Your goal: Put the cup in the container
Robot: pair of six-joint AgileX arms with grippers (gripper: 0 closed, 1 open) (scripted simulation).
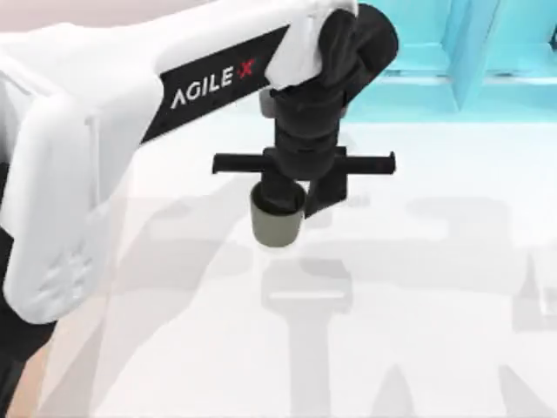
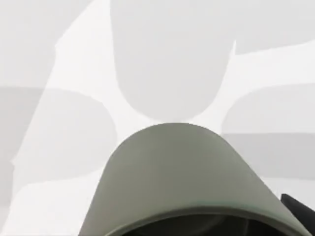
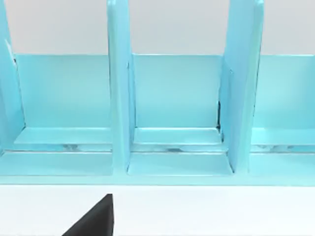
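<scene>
- Our left end effector (image 1: 280,202) sits near the centre of the top view, pointing down, fingers closed on the cup (image 1: 277,221).
- The cup hangs upright under the wrist, its rim tucked in at the fingers; we judge it lifted clear.
- Left wrist view: the olive-grey cup wall (image 2: 177,172) is close up, with pale tabletop beyond.
- A turquoise shelf frame (image 1: 470,61) stands at 1 o'clock along the far edge; the right wrist view faces its compartments (image 3: 177,93).
- Right end effector: a dark tip (image 3: 96,219) pokes into its own wrist view; we cannot tell whether it is wide or narrow. That arm looks parked.
- Step: carry phase, cup grasped and raised, container not reached.
- Next: locate the wooden box, move the cup over its inside, lower, then release. Keep the cup upright and avoid the shelf frame.
</scene>
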